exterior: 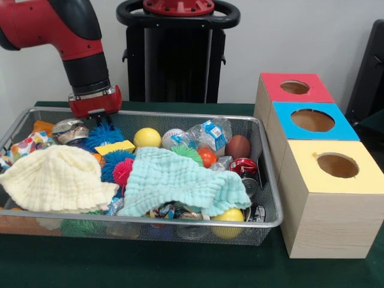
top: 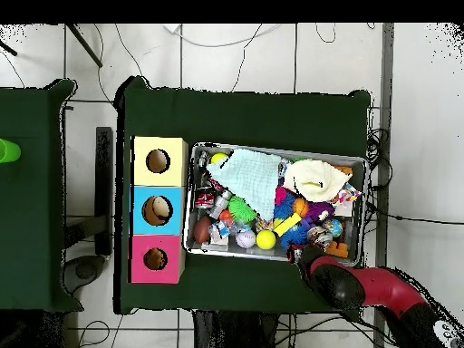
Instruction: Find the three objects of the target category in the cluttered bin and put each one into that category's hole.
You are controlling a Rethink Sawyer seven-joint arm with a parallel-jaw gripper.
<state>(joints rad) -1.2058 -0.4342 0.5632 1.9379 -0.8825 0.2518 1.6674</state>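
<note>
A wire mesh bin (exterior: 271, 223) holds a heap of clutter. A pale yellow cloth (exterior: 57, 179) and a mint cloth (exterior: 180, 180) cover much of it. Around them lie a yellow ball (exterior: 147, 137), a baseball (exterior: 172, 138), a brown football (exterior: 238, 146), a plastic bottle (exterior: 210, 133), a red can (exterior: 243, 167) and a blue spiky ball (exterior: 103, 135). My gripper (exterior: 96, 115) hangs low over the bin's far left corner, at the blue spiky ball. Overhead, the gripper (top: 304, 256) is at the bin's lower right edge. Its tips are hidden.
Three wooden boxes stand in a row beside the bin, each with a round hole on top: red (exterior: 294, 87), blue (exterior: 312, 120) and yellow (exterior: 337, 165). Seen from above, they run yellow (top: 158, 161), blue (top: 158, 210), red (top: 155, 259). A second green table (top: 36, 181) stands apart.
</note>
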